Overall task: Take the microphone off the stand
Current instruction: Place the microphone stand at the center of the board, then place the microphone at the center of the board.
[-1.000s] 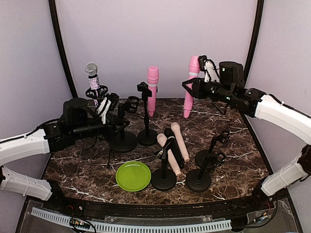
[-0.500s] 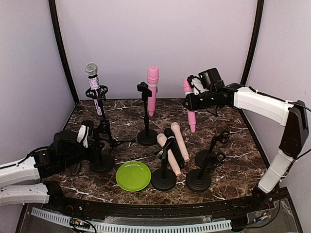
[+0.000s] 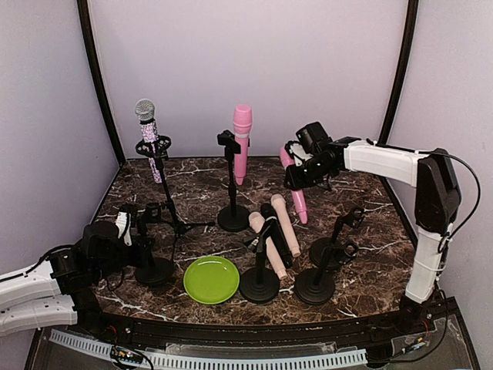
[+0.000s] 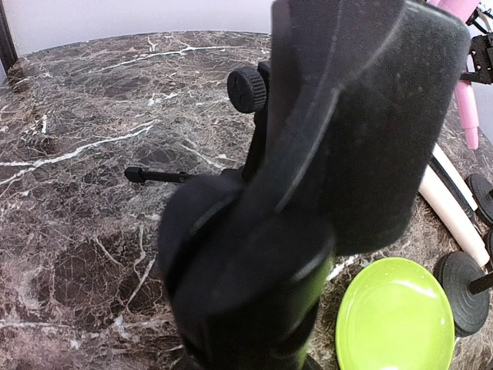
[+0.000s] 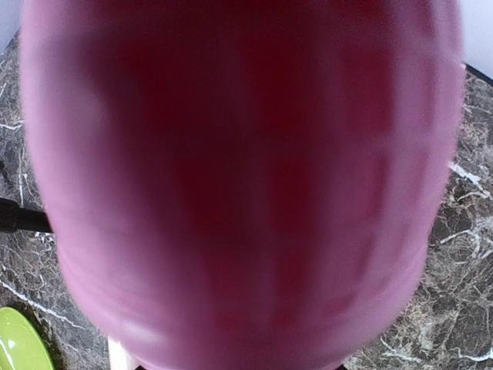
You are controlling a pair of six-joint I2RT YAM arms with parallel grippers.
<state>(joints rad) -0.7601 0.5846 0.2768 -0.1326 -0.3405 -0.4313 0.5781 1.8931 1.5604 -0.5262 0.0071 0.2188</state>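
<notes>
Over on the left, the left hand (image 3: pixel 146 233) sits low over the table (image 3: pixel 192 176), clamped shut on the post of the black stand (image 3: pixel 154 270). The stand's round base is just beside the green plate (image 3: pixel 211 279). From the left wrist the stand's clip looms huge and blurred, with the plate at lower right. Behind it, back left, a glittery silver microphone (image 3: pixel 146 123) stands upright in its own ring-topped holder. Moving to the middle, a second pink mic (image 3: pixel 242 139) stands upright near the back wall, next to the centre stand (image 3: pixel 231 189). In front of them, beige microphones (image 3: pixel 286 225) lie together with a black one behind a low stand. And now the right: the right hand (image 3: pixel 296 176) grips the pink microphone (image 3: pixel 297 202) around its upper body. It is tilted, tail pointing down at the marble, and hangs in the air, clear of every stand. The right wrist sees mostly a pink blur. Nearer the front right are the front-right stands (image 3: pixel 316 285).
</notes>
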